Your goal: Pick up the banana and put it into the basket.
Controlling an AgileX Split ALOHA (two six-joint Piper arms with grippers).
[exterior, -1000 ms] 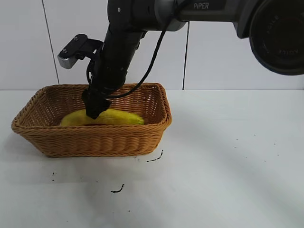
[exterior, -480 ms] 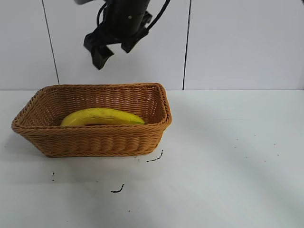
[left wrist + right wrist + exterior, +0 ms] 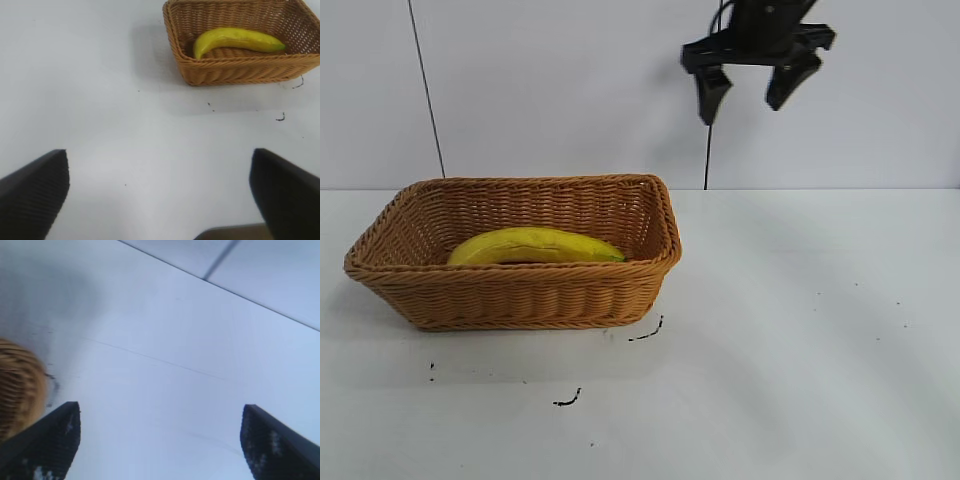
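The yellow banana [image 3: 535, 245] lies lengthwise inside the tan wicker basket [image 3: 520, 295] at the left of the white table. My right gripper [image 3: 742, 100] is open and empty, high above the table to the right of the basket, in front of the back wall. In the right wrist view its open gripper [image 3: 160, 412] frames bare table, with a bit of the basket [image 3: 17, 390] at the edge. My left gripper [image 3: 159, 155] is open and empty, far from the basket [image 3: 235, 72], which shows with the banana [image 3: 235, 39] in it. The left arm is out of the exterior view.
Small black marks [image 3: 568, 400] dot the table in front of the basket. A white wall with dark vertical seams [image 3: 425, 90] stands behind. A brown edge [image 3: 230, 232] shows below the left gripper.
My right gripper let go of the banana in the basket, rose up, and swung to the right, open. The banana and basket have stayed put.
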